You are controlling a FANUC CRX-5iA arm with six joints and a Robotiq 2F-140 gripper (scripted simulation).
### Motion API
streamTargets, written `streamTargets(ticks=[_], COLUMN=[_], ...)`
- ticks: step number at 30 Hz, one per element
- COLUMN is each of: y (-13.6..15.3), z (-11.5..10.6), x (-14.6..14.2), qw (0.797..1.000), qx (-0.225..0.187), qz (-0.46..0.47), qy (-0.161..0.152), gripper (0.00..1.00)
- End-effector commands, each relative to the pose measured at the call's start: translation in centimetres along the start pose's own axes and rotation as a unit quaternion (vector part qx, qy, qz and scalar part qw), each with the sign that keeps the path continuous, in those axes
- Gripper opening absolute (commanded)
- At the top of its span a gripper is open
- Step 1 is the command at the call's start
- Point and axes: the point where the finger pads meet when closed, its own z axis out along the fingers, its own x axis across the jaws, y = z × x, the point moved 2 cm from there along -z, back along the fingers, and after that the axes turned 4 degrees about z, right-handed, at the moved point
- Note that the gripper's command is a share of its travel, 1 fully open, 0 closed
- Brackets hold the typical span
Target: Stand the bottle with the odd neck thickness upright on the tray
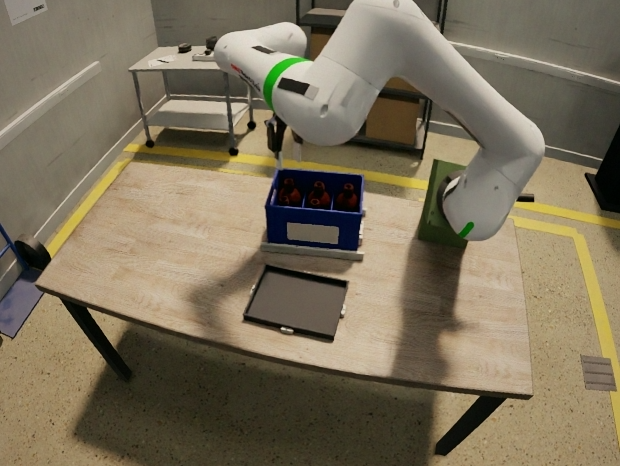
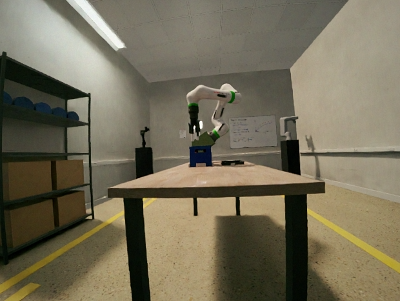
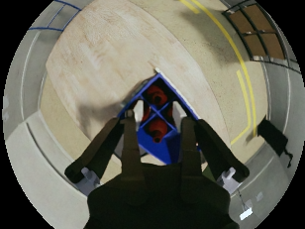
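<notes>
A blue crate point(image 1: 276, 230) point(image 2: 200, 159) point(image 3: 167, 151) stands on the table, holding dark red-brown bottles. In the top view, three bottles show at the back: a left bottle point(image 1: 289, 194), a middle bottle point(image 1: 319, 189) and a right bottle point(image 1: 346, 198). Parts of two more show in front. Neck differences are too small to tell. My gripper point(image 1: 288, 157) point(image 2: 195, 137) point(image 3: 157, 107) is partly open and empty, pointing down above the crate. In the wrist view its fingertips hide parts of bottles at both sides; an upper bottle point(image 3: 157, 96) and a lower bottle point(image 3: 157, 131) show between them. The black tray point(image 1: 295, 301) point(image 2: 232, 162) is empty.
A pale strip point(image 1: 310, 250) lies along the crate's front foot, between crate and tray. Small metal pieces sit at the tray's sides and the crate's right side. The arm's green base block point(image 1: 441, 220) point(image 2: 202, 139) stands to the crate's right in the top view.
</notes>
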Motion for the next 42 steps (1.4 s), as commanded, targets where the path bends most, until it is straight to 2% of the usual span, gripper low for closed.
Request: streamTargets(ticks=[1,42], y=[-0.04,-0.04], z=[-0.10,0.45], x=[0.01,0.01], qw=[1.000,1.000], qx=[0.001,0.001], qz=[0.000,0.000], qy=[0.000,0.000], gripper=[0.44,0.44])
